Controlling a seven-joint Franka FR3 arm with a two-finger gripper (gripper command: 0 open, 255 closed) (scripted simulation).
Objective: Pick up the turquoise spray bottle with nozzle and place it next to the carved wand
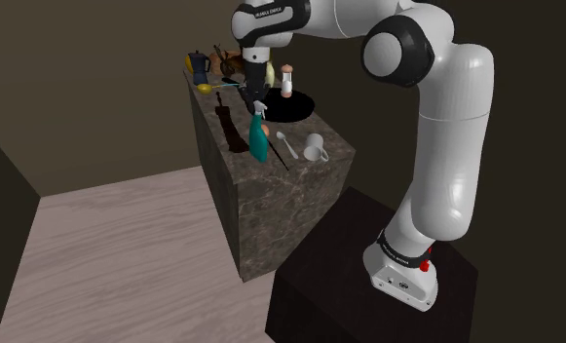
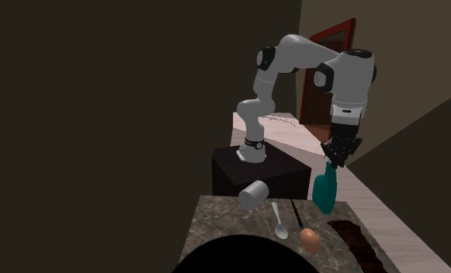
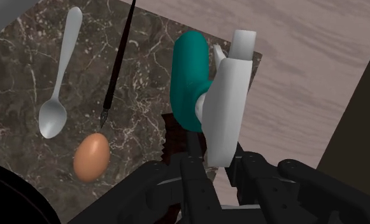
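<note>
The turquoise spray bottle (image 1: 259,141) (image 2: 323,194) (image 3: 188,70) has a white nozzle head (image 3: 229,105). My black gripper (image 1: 258,93) (image 2: 337,155) (image 3: 216,164) is shut on that head from above. The bottle hangs roughly upright near the marble counter's (image 1: 271,209) floor-side edge; whether its base touches the top I cannot tell. A dark brown carved wand (image 1: 233,125) (image 2: 361,242) (image 3: 169,137) lies along that edge right beside the bottle, partly hidden under my fingers in the wrist view. On the bottle's other side lies a thin black stick (image 1: 278,148) (image 2: 296,212) (image 3: 118,63).
A silver spoon (image 3: 57,95) (image 2: 279,220), a brown egg (image 3: 91,156) (image 2: 310,239) and a tipped white mug (image 1: 315,149) (image 2: 254,194) lie on the counter. Further along are a black round dish (image 1: 295,101), a small shaker (image 1: 286,82) and a dark pot (image 1: 199,66). Wood floor (image 1: 115,253) lies beyond the edge.
</note>
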